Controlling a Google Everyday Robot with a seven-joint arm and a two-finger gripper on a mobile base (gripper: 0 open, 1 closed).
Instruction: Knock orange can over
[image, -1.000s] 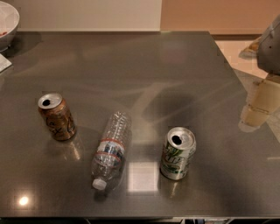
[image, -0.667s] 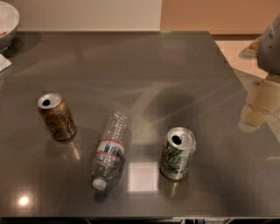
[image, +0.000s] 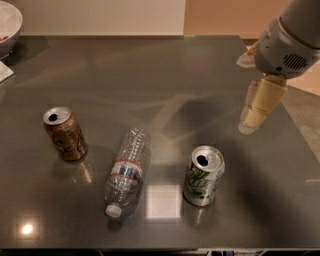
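The orange can (image: 65, 134) stands upright on the left of the dark table (image: 150, 70), its opened top showing. A clear bottle (image: 127, 172) lies on its side near the middle, cap toward the front edge, and a green-and-white can (image: 203, 176) stands right of it. The gripper (image: 252, 122) hangs over the table's right side, well apart from the orange can and holding nothing; it is spread fully open.
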